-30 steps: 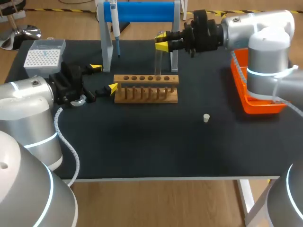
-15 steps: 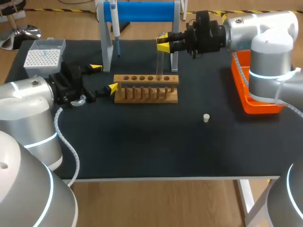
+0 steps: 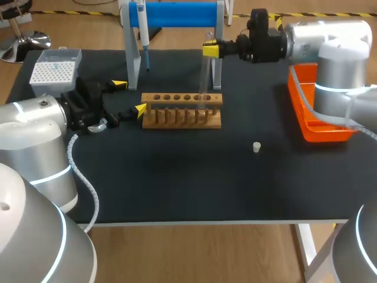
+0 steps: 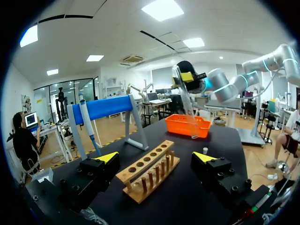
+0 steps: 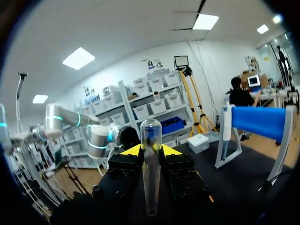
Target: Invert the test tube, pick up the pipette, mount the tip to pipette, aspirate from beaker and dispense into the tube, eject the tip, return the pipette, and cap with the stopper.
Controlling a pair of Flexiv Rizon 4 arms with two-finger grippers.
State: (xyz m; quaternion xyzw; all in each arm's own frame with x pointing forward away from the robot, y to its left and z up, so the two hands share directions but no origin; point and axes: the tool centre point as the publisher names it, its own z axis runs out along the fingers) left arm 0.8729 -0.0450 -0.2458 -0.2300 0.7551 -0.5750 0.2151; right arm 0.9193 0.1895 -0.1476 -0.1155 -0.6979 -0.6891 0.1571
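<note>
A clear test tube (image 3: pixel 204 76) hangs nearly upright over the right end of the wooden rack (image 3: pixel 181 111), and my right gripper (image 3: pixel 210 50) is shut on its upper part. In the right wrist view the tube (image 5: pixel 151 178) sits between the yellow fingertips (image 5: pixel 133 150), rounded end just past them. My left gripper (image 3: pixel 129 97) stands open at the rack's left end with nothing in it; its wrist view has the rack (image 4: pixel 136 176) right ahead of it and the held tube (image 4: pixel 186 108) beyond. The pipette (image 3: pixel 142 29) hangs on the blue stand. A small white stopper (image 3: pixel 257 147) lies on the mat.
A tip box (image 3: pixel 54 71) sits at the table's back left. An orange bin (image 3: pixel 312 127) stands at the right edge, below my right arm. The blue stand (image 3: pixel 177 15) with its grey legs rises just behind the rack.
My right gripper has shifted a little right and back while its wrist turned, and the tube it holds now leans more. The left arm has kept still.
</note>
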